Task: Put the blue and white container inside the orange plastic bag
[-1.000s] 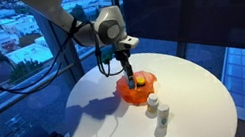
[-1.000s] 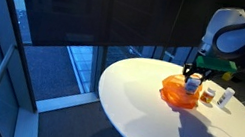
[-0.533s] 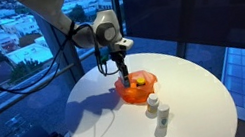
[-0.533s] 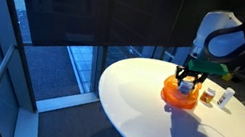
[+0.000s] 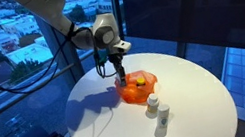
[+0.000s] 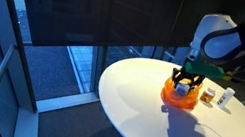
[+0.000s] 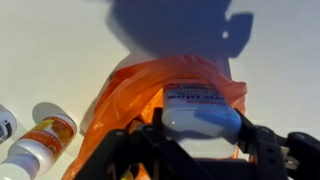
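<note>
One container (image 7: 200, 120) over orange bag (image 7: 125, 95), label (image 7: 196, 95) wrist-view only

Round white table (image 5: 205, 105) under the pincer (image 5: 120, 72), with a hard shadow (image 5: 94, 106) on the top just beside the pincer. Behind the pincer are full-height windows (image 5: 15, 37): city at dusk, blue cast. A dark blind (image 6: 102, 9) covers the upper glass in an exterior view. The floor (image 6: 60, 134) below is dark.
</note>
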Motion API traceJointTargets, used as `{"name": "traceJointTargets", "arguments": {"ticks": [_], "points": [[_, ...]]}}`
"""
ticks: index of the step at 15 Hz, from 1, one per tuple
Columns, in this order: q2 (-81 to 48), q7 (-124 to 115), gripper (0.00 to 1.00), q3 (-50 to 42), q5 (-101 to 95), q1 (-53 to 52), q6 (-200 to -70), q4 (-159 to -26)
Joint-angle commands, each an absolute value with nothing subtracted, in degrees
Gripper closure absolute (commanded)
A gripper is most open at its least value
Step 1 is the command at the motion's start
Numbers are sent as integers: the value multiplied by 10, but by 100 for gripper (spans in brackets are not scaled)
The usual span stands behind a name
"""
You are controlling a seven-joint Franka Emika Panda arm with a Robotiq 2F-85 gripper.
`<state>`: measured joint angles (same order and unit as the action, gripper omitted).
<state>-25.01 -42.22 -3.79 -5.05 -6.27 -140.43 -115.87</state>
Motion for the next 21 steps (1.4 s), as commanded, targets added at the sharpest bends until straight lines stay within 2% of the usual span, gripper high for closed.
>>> {"name": "traceJointTargets", "arguments": {"ticks": [1,7,8,11,12,14,21], "points": [[-261,-406,49,-39,-38,-65,-1418,-1155],[-277,-411,48,-44,-43,-71,-1430,-1158],[-277,-411,43,-45,-43,-72,-1431,-1159],[-270,-410,5,-45,-44,-74,-1430,-1162],[-265,-408,7,-45,-44,-73,-1429,-1164],[-257,-408,0,-46,-46,-75,-1426,-1168],[-206,-406,0,-45,-49,-74,-1413,-1186]]}}
